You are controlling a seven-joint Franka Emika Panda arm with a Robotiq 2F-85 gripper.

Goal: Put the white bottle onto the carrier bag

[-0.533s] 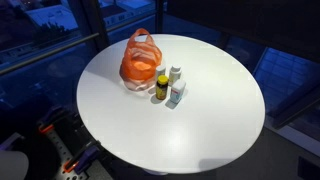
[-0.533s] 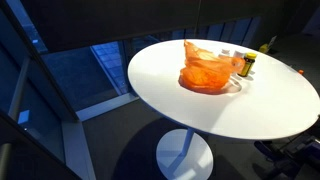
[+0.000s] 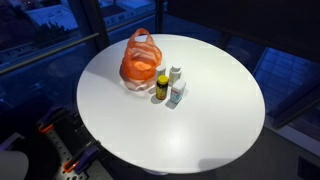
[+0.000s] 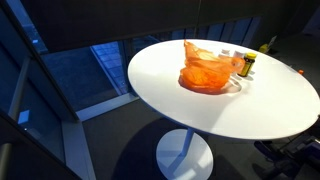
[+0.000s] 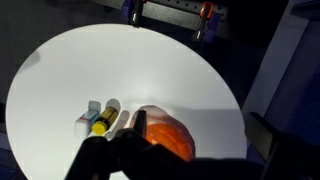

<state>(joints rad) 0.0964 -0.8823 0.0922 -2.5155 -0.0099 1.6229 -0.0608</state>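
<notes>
White bottle (image 3: pixel 175 73): stood upright near the middle of the tabletop (image 3: pixel 205 130), beside the yellow bottle (image 3: pixel 162 87), off the bag (image 3: pixel 140 62).
Bag: lay between middle and edge.
Fingers (image 5: pixel 140 124): dark blur in wrist view; spread fully open.

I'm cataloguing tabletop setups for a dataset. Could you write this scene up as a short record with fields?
surface: round white table, dark surroundings
carrier bag: orange, see-through, handles up, standing on the table
white bottle: upright on the table beside the bag, not on it
yellow bottle: yellow cap, upright, next to the white bottle
pale bottle: upright, in the same cluster
grouping: four bottles close together on one side of the bag
task state: white bottle not yet on the bag
</notes>
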